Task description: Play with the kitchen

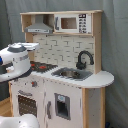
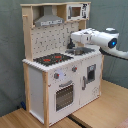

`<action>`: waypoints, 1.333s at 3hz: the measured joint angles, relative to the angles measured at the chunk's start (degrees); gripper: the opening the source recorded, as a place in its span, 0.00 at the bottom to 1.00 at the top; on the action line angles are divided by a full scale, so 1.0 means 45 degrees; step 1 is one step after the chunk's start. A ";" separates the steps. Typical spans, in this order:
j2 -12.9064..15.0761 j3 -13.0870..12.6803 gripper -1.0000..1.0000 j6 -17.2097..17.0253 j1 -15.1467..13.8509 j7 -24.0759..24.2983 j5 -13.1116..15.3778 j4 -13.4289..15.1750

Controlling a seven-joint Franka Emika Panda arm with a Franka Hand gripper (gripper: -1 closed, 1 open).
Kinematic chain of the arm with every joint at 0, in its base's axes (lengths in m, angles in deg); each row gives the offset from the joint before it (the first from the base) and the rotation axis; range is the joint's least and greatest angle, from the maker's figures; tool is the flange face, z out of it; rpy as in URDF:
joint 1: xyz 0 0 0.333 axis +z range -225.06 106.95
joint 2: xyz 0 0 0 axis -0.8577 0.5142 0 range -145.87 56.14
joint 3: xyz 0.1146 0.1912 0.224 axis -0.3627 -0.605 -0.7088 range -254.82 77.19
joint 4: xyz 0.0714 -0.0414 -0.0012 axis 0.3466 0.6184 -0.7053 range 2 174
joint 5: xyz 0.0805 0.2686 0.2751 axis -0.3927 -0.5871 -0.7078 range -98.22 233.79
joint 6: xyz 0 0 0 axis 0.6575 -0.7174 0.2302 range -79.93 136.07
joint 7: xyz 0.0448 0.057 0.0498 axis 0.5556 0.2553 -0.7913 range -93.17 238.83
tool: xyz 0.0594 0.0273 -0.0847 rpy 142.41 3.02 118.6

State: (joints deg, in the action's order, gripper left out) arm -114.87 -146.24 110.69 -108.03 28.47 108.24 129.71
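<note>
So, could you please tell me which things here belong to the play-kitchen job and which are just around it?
Part of the job:
- the kitchen, with its stovetop, sink, faucet, oven door, microwave and hood
- the robot arm held up in front of the kitchen

Just around:
- wooden tabletops
- grey backdrop

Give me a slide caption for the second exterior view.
Franka arm raised in front of a toy kitchen.

grey backdrop curtain (image 2: 10, 60) (both exterior views), wooden tabletops (image 2: 107, 107)
</note>
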 joint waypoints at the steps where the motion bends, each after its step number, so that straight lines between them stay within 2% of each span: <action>1: 0.0814 0.0003 1.00 -0.0004 -0.0415 -0.0502 0.0000 -0.0779; 3: 0.2645 -0.0061 1.00 0.0342 -0.1992 -0.0833 0.0000 -0.1664; 4: 0.3208 -0.0072 1.00 0.0314 -0.2715 -0.0926 0.0000 -0.2633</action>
State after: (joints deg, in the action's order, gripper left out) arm -100.44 -146.56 112.10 -120.25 24.31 108.24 117.87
